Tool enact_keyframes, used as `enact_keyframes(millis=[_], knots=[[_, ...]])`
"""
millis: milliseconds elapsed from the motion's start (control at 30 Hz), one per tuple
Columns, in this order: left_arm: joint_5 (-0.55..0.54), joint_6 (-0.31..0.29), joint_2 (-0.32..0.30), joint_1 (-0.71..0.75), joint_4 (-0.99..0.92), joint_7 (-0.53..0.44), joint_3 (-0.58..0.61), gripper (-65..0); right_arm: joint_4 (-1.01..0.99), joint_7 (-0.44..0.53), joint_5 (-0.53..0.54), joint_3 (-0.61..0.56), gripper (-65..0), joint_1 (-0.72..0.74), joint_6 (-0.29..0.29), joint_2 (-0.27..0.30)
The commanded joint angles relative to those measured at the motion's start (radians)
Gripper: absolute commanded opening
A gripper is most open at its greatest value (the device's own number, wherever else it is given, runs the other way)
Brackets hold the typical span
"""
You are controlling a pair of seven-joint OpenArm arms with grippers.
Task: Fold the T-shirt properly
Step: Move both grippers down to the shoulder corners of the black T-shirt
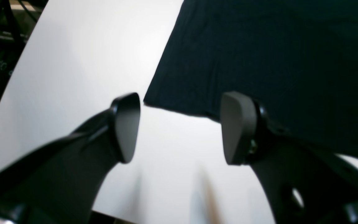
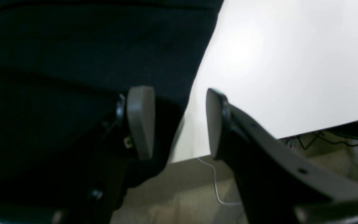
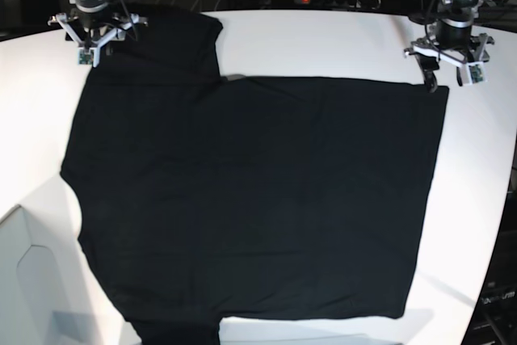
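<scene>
Black gripper [image 1: 179, 127] arms with flat grey pads [image 1: 238, 127] (small screws beside them)

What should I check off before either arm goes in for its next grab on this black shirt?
1. T-shirt spread flat on the table: ok, no large bunching in the base view.
2. Left end effector open and empty: ok, a clear gap between its pads, bare table between them.
3. Right end effector open and empty: ok, nothing between its pads.
4. Left end effector at a cloth corner: ok, corner lies just ahead of it.
5. Right end effector over a cloth edge: ok, one pad above cloth, the other above bare table.
6. Neck patch and tag visible: not ok, neither shows.
</scene>
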Motion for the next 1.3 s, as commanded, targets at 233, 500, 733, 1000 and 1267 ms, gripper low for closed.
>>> enact_keyframes(millis=[233, 500, 733, 1000, 1267], knots=[[0.006, 0.002, -0.009, -0.091, -0.035, 0.055, -0.036, -25.5, -0.035, 0.012, -0.001, -0.004, -37.4, -0.006, 0.002, 0.004], [0.000, 0.002, -0.018, -0.160, -0.173, 0.055, -0.081, -23.6, -0.089, 0.017, -0.001, -0.004, -38.1, 0.007, 0.003, 0.004], [-0.002, 0.001, -0.015, -0.251, -0.336, 0.047, -0.070, -22.7, -0.089, 0.014, -0.001, -0.004, -58.3, 0.007, 0.003, 0.004], [0.005, 0.001, -0.019, -0.329, -0.423, 0.045, 0.020, -22.7, -0.089, 0.014, -0.001, -0.003, -65.0, 0.003, 0.003, 0.004], [0.000, 0.001, -0.012, -0.344, -0.483, 0.045, 0.023, -33.3, -0.088, 0.014, -0.001, 0.004, -65.0, 0.000, 0.003, 0.004]])
